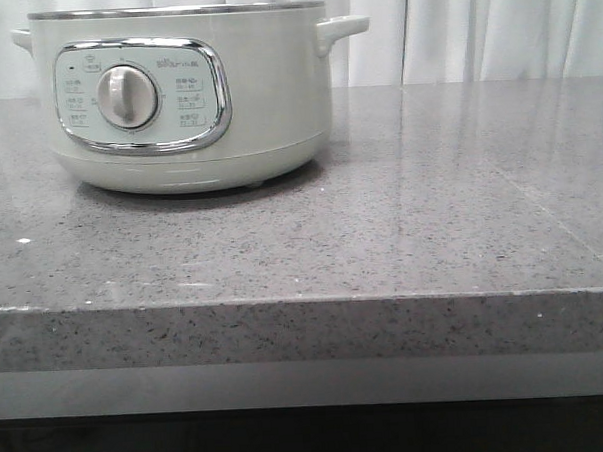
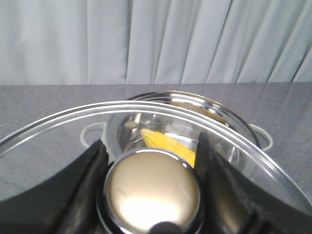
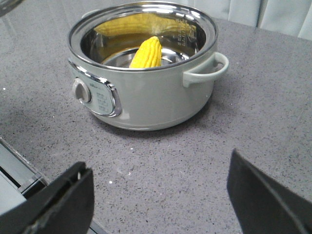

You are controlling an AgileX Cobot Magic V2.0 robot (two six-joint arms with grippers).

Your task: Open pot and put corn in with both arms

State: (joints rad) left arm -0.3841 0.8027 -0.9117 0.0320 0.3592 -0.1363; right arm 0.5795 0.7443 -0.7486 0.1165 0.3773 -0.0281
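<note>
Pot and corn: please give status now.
Left gripper shut on lid knob, lid off. Right gripper open, empty. Corn inside pot. Nothing in the way.

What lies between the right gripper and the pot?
Only bare countertop lies between the open right gripper and the pot, as the right wrist view shows.

Speckled grey countertop (image 1: 402,242), pale pleated curtain (image 1: 493,27) behind.

You see the pale cream-green pot (image 3: 146,97) upright on the grey surface (image 3: 195,175), lid off, steel bowl open. Inside, the yellow corn (image 3: 146,52) leans tilted, tip toward twelve o'clock.
</note>
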